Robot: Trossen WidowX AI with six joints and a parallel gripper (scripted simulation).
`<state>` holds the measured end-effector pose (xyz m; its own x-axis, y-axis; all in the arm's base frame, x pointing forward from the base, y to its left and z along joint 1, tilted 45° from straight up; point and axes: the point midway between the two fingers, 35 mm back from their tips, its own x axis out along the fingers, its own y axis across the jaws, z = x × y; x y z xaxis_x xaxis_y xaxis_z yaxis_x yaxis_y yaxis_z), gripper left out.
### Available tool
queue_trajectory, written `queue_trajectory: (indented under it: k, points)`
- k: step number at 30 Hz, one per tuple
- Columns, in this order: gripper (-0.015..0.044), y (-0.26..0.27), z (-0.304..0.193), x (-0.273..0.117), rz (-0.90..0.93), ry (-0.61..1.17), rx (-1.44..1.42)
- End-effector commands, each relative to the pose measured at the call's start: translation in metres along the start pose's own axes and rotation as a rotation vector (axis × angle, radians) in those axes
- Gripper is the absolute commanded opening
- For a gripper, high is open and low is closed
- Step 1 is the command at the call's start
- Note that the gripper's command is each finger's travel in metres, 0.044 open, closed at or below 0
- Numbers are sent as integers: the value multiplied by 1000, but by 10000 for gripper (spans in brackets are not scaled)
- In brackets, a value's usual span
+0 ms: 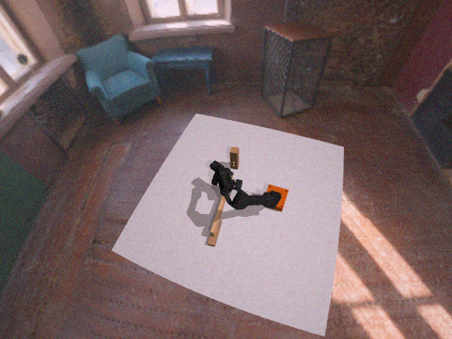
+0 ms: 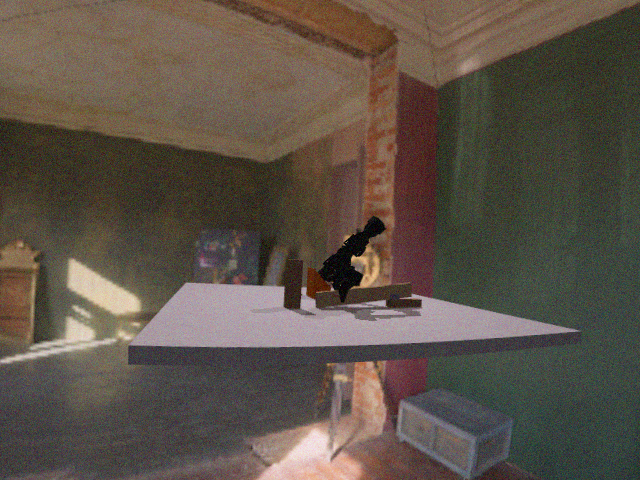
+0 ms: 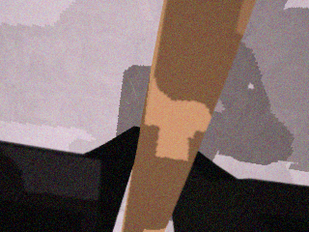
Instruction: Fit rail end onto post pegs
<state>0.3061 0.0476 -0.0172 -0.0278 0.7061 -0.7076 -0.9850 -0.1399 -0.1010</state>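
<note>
Wrist view: end effector (image 3: pixel 159 193) pinching rail (image 3: pixel 188 97); near end just short of post (image 1: pixel 234 157).

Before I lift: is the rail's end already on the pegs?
No. In the exterior view the rail slopes down, its end short of the post.

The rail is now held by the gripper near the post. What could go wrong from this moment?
1. The gripper is shut on the rail well back from its near end, so that end may sag or swing when lifted, and the holes could miss the pegs.
2. The rail lies tilted, with a gap to the post; pushing it forward at an angle may jam it.
3. Lifting could pull the far end out of the footboard block.
</note>
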Motion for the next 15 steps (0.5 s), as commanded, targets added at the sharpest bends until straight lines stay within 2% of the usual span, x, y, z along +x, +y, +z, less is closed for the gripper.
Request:
queue_trajectory:
  k: [1,15]
  points:
    - [0,0,0,-2,-1,-4,4]
    - [0,-1,0,-9,-1,-4,4]
